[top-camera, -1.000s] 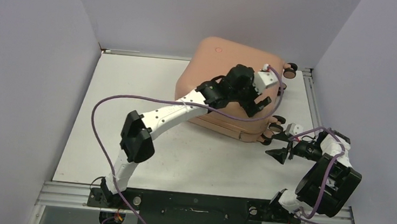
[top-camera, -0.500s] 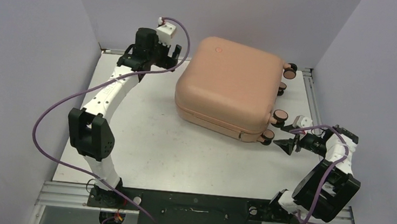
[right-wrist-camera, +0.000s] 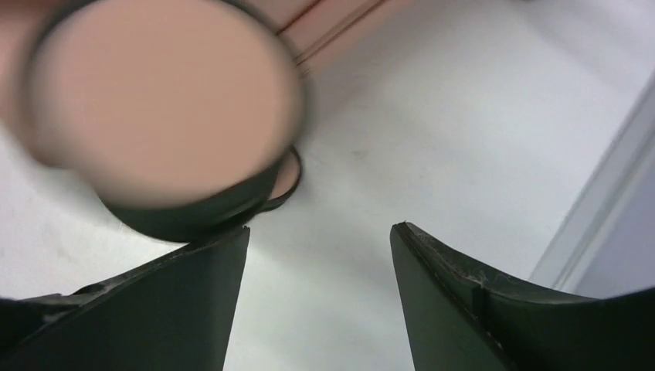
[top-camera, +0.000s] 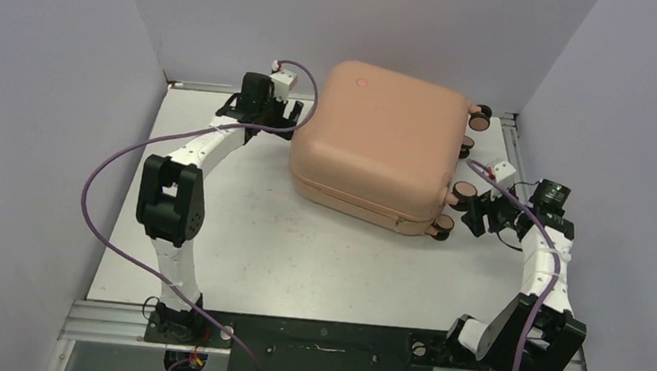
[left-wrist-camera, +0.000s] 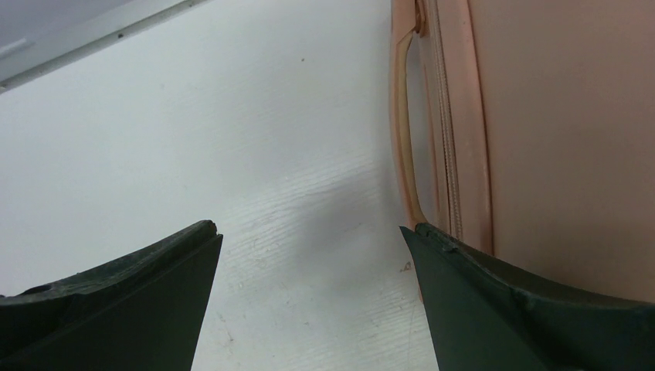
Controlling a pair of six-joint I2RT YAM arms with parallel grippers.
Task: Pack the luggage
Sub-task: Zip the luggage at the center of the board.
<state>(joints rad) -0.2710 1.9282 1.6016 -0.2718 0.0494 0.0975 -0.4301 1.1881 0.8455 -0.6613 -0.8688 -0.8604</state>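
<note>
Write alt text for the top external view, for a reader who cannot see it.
A closed peach-pink hard-shell suitcase lies flat at the back of a white table. The open left gripper sits at its left side; the right gripper is by its wheels.

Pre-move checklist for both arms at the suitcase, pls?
1. left gripper open, empty: ok.
2. side handle unobstructed in the left wrist view: no, partly covered by one finger.
3. right gripper open, empty: ok.
4. right gripper clear of wheel: cannot tell, the wheel is blurred right by one finger.
5. luggage shells together: ok; zipped: cannot tell.
6. luggage lying flat on table: ok.
</note>
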